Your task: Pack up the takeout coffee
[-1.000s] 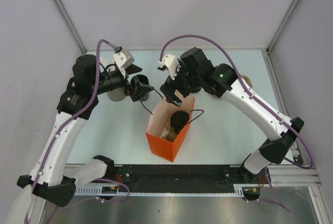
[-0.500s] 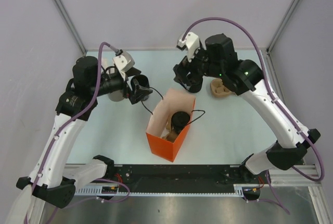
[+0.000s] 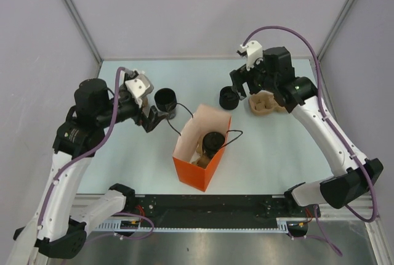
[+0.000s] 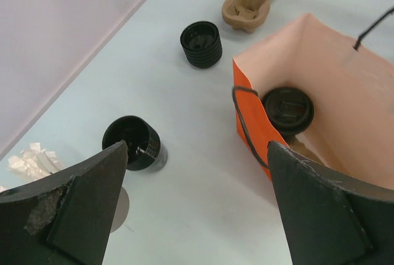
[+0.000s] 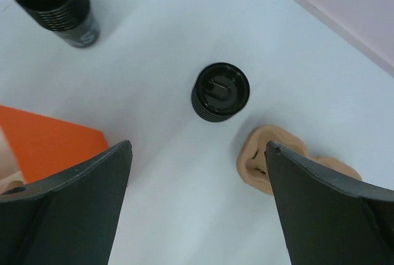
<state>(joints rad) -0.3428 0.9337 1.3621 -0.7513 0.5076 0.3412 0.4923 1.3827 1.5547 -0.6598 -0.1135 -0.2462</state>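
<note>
**Coffee** (image 5: 220, 91): lidded, upright on the table (image 3: 277, 148) beyond the bag (image 3: 196, 172), below the right gripper (image 5: 198, 154), whose jaws are spread and empty. It is probably light, thin-walled and crushable, so grip the ribbed wall under the lid. Left gripper (image 4: 197, 148) is also spread. 1 bagged cup (image 3: 213, 140) is already in the bag. The carrier (image 3: 263, 105) crowds the coffee's right side, and the lidless cup (image 3: 165, 100) stands well apart.

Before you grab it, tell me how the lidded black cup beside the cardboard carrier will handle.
The lidded cup has ribbed walls, so it probably won't slip in a grasp. It looks narrower toward the base, so a sideways push may tip it. Its lid hides the contents, so its weight is anyone's guess.
</note>
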